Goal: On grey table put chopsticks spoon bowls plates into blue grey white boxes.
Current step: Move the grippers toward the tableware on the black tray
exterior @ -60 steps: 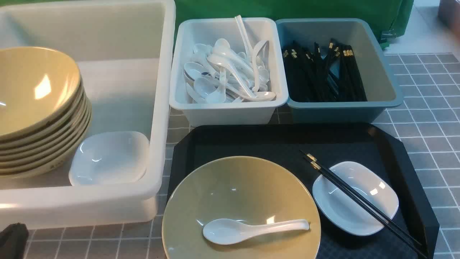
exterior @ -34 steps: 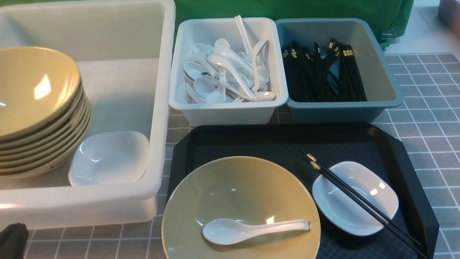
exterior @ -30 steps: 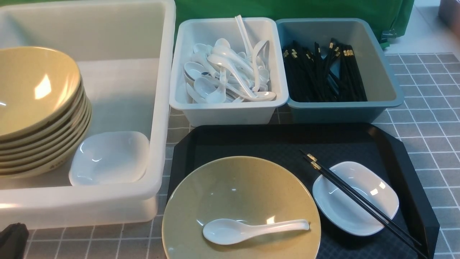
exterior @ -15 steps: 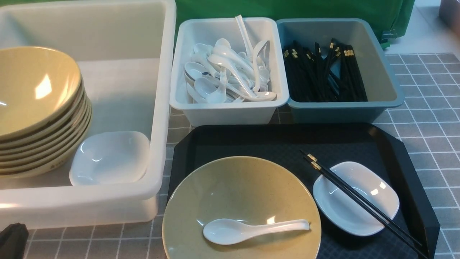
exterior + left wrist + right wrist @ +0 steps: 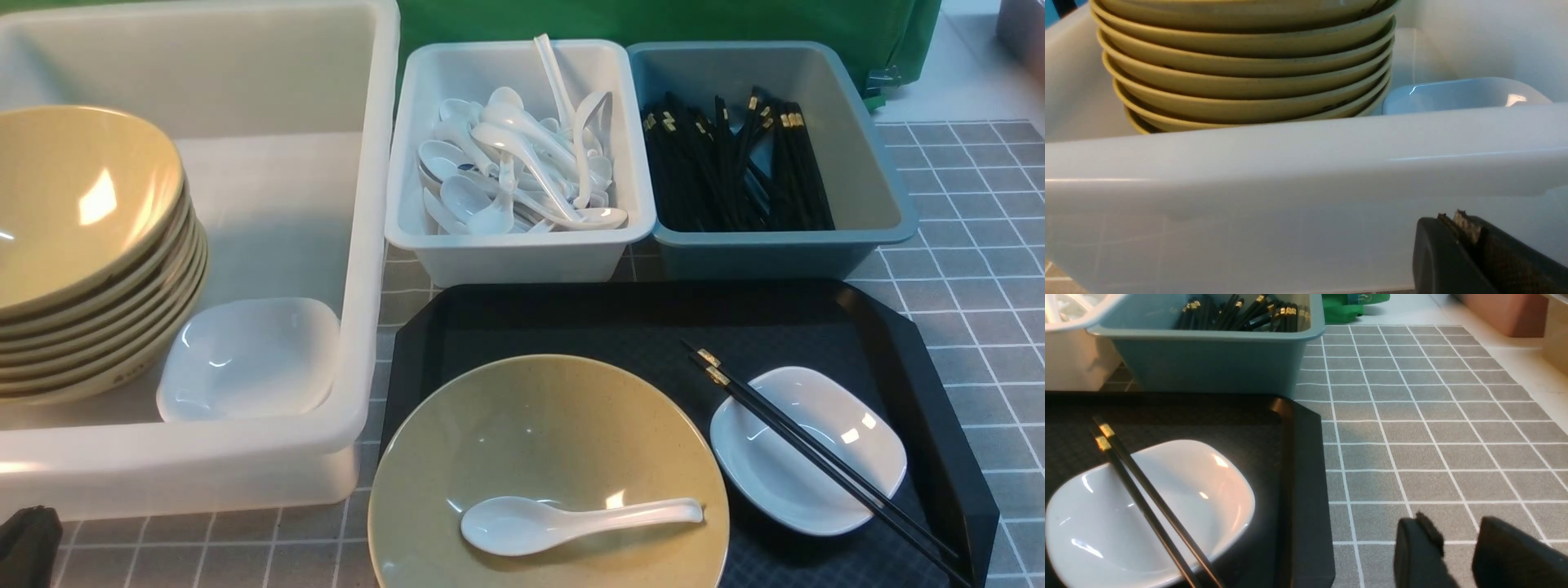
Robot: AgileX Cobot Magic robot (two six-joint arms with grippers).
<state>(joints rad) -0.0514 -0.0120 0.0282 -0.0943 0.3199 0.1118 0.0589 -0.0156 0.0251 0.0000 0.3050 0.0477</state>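
Left of the black tray [image 5: 620, 310], our left gripper [image 5: 1453, 218] sits closed by the white tub [image 5: 1290, 163]; right of it, our right gripper [image 5: 1457, 531] hangs parted, empty.

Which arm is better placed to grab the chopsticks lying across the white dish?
Likely right. The right claw hangs open beside the black tray, near the chopsticks; the left claw is shut, by the white tub's outer wall.

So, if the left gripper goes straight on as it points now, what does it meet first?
Probably the near wall of the large white tub: the left gripper, jaws shut, faces it from outside, below the rim. The stacked bowls sit behind that wall. Depth is unclear.
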